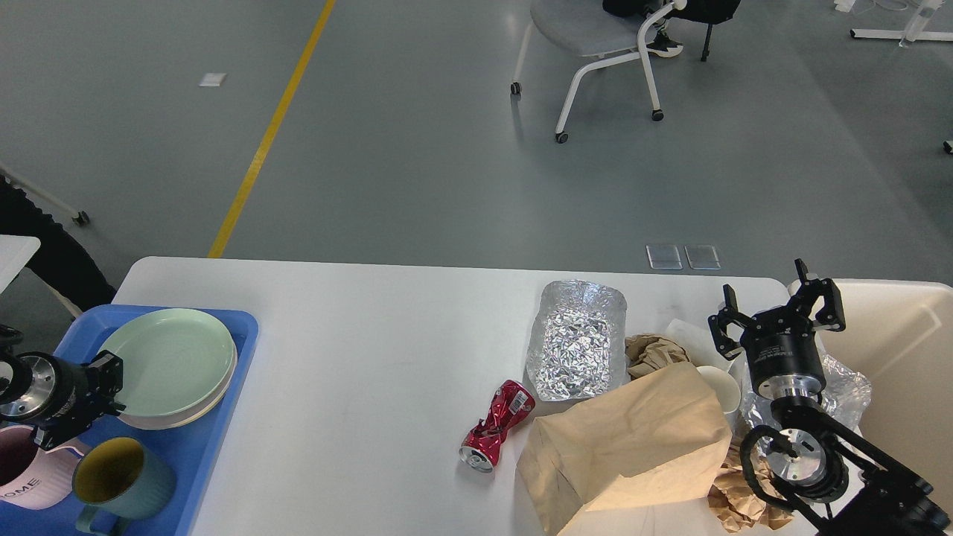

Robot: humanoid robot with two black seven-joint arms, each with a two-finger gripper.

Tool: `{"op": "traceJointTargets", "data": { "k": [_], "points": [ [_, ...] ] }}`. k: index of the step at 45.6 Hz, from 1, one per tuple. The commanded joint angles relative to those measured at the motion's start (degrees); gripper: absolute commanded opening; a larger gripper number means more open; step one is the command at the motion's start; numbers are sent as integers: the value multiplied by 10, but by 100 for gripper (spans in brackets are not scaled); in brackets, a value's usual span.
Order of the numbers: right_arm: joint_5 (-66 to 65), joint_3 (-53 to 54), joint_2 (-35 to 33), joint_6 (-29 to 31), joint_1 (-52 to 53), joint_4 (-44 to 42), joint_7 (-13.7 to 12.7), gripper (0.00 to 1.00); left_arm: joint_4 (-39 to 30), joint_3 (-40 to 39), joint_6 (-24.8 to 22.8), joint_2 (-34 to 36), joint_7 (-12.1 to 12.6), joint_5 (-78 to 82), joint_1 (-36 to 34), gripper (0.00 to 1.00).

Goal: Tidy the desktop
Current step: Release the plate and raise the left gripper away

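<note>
The desktop (pixel 357 357) runs lengthwise left-right; right end effector (pixel 778 313) spread apart, left end effector (pixel 108 383) unreadable.

You get bright, even overhead light and sharp focus throughout; the foil tray (pixel 577 342) glints, and the chair (pixel 595 45) casts a soft shadow leftward.

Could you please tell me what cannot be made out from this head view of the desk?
- Left hand: dark and end-on at the green plate; open or shut is unclear.
- Paper bag hides most of the white cup and crumpled paper.
- Pink mug: cut off by the frame's left edge.
- Bin: the right edge cuts it off.
</note>
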Motion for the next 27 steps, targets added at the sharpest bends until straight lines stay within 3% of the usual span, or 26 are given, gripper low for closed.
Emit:
{"op": "traceJointTargets", "data": {
  "k": [1, 4, 13, 19, 27],
  "points": [
    [0, 1, -1, 0, 0, 0, 0, 100, 0, -2, 30, 1, 0, 0, 0, 63],
    [0, 1, 0, 0, 0, 0, 0, 100, -1, -3, 62, -1, 6, 0, 0, 78],
    [0, 0, -1, 0, -1, 0, 0, 100, -8, -9, 70, -2, 5, 10, -12, 94],
    [0, 0, 0, 0, 0, 0, 0, 100, -9, -61, 70, 24, 1, 11, -53, 96],
    [0, 0, -1, 0, -1, 0, 0, 100, 0, -193, 71, 93, -6, 16, -49, 96]
  ]
}}
